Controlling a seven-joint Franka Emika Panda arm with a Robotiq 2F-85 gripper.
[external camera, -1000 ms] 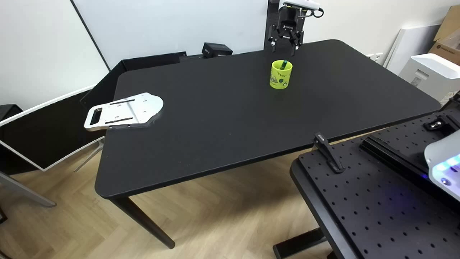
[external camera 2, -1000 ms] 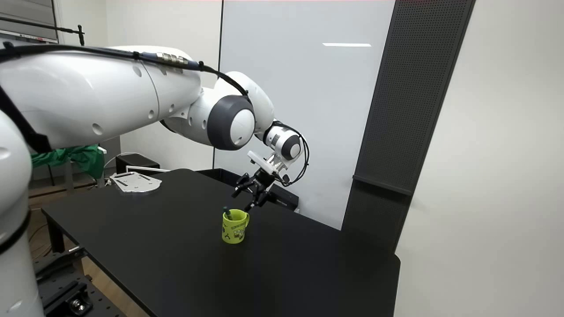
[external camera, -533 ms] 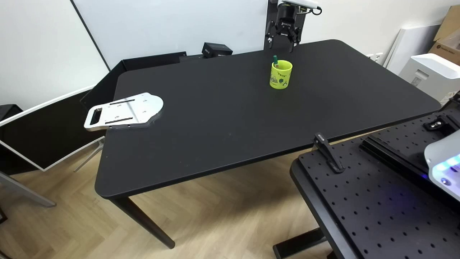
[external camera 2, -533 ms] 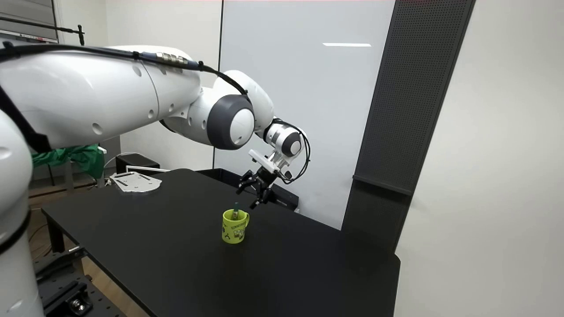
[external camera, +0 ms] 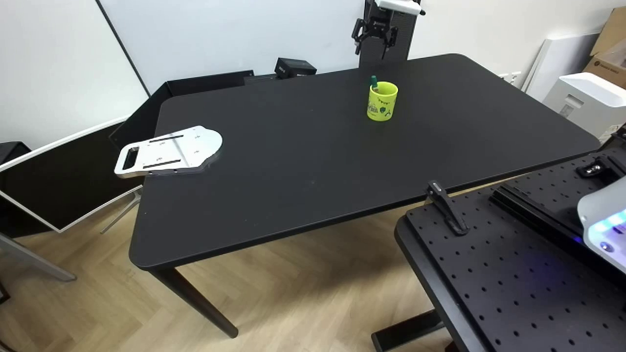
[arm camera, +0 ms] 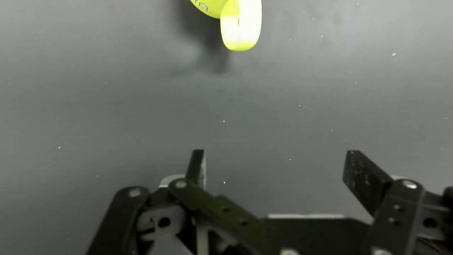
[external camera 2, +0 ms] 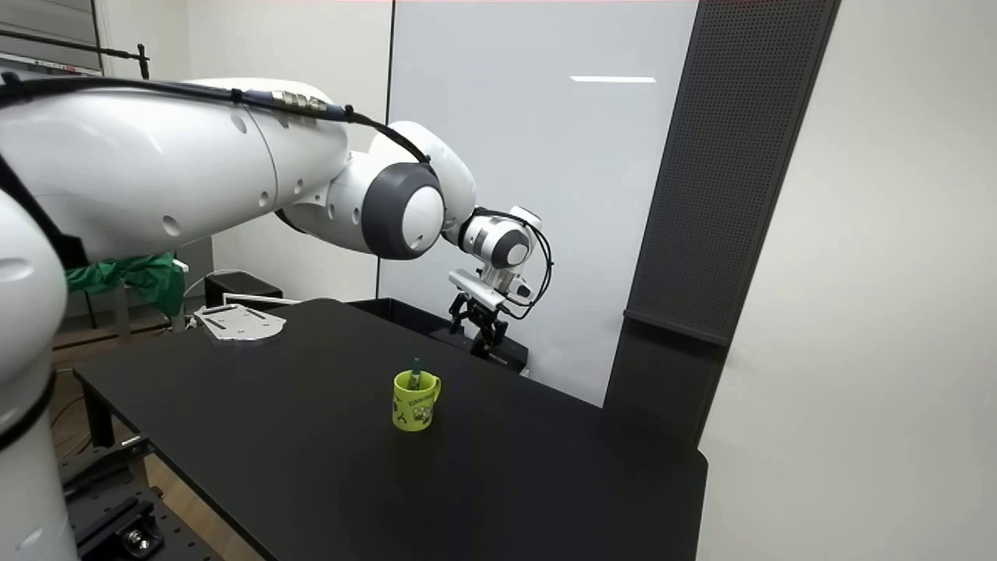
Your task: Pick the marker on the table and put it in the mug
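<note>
While the counter (external camera 2: 311,436) spreads nearest me, the bright yellow-green mug (external camera 2: 413,409) sits on it, and the green-topped marker (external camera 2: 415,377) stands inside, close to upright, its end poking above the rim. I'd guess the marker light and stiff, its barrel smooth enough to slip in a slanted pinch; that exposed end is where I'd take it. The mug looks rigid, its handle (arm camera: 249,26) likely the surest hold. Beyond, apart from both, the fingers (arm camera: 366,180) stand spread, nothing between them.

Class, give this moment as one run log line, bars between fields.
marker: in yellow-green mug, green end protruding | mug: upright on black table | fingers: open, empty, clear of mug | task: looks done
</note>
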